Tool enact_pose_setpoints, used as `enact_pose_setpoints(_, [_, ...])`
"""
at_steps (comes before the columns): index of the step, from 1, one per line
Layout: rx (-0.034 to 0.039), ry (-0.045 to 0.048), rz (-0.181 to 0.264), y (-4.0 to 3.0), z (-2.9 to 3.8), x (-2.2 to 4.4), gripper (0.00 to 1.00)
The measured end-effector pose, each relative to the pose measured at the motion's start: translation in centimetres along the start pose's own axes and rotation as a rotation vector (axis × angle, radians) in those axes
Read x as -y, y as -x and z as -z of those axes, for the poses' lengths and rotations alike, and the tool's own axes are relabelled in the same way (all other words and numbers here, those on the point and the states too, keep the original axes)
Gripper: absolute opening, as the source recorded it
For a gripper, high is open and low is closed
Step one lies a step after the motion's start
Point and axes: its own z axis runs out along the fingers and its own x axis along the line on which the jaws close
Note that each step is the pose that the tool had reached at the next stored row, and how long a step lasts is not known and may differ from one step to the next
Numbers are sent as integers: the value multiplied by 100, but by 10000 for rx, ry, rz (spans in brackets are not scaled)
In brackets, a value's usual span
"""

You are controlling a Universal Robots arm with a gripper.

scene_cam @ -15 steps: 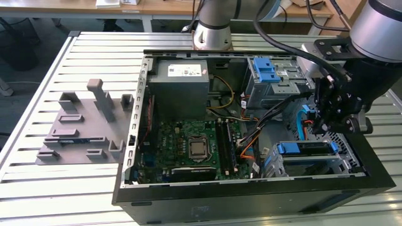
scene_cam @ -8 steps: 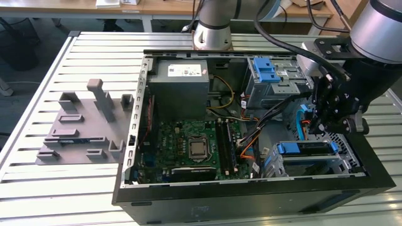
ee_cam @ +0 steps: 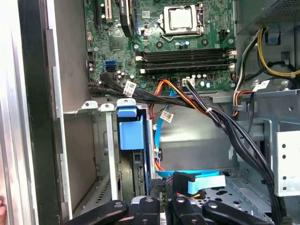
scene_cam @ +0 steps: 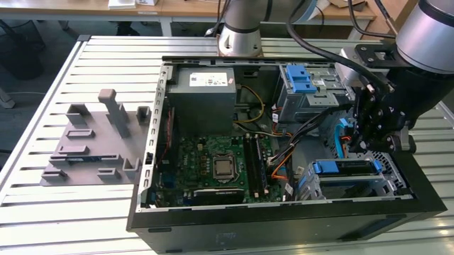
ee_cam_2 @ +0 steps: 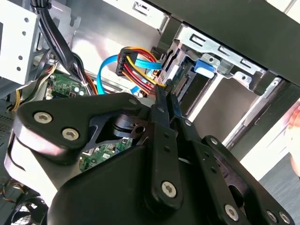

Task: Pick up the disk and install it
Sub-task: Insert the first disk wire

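Observation:
The disk (scene_cam: 343,168), silver with a blue carrier frame, lies in the lower drive bay at the near corner of the open computer case on the exterior view's right. My gripper (scene_cam: 362,147) hangs just above that bay, inside the case. In the second wrist view the gripper (ee_cam_2: 165,93) is shut, its thin tips together right by the disk's connector edge (ee_cam_2: 180,80) and nothing held between them. The carrier's blue tab (ee_cam_2: 205,65) sticks out of the bay. In the first wrist view the blue carrier handle (ee_cam: 130,133) sits in the bay beside my gripper (ee_cam: 161,206).
A blue data cable (ee_cam: 201,180) and red-yellow power wires (ee_cam_2: 136,70) run close by the fingers. A bundle of black cables (ee_cam: 220,122) crosses the case. The upper drive cage with a blue latch (scene_cam: 301,79), the grey power supply (scene_cam: 206,93) and motherboard (scene_cam: 220,164) fill the case. A grey fixture (scene_cam: 92,143) lies on the table.

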Motion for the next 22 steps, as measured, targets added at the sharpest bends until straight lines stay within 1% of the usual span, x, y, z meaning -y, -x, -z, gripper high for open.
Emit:
enact_pose_setpoints(6, [1, 2, 0, -93, -6, 9, 16])
enact_pose_setpoints(8, [1, 18, 1, -102, -8, 21, 16])
enact_pose_setpoints(13, [-10, 138, 0, -101, -18, 85, 16])
enact_pose_setpoints(14, [-10, 149, 0, -104, -23, 91, 16])
enact_pose_setpoints(18, [-12, 159, -1, -141, -47, 97, 16])
enact_pose_setpoints(20, [-13, 169, 0, -145, -53, 99, 16])
enact_pose_setpoints(22, [-18, 221, 2, -145, -60, 100, 16])
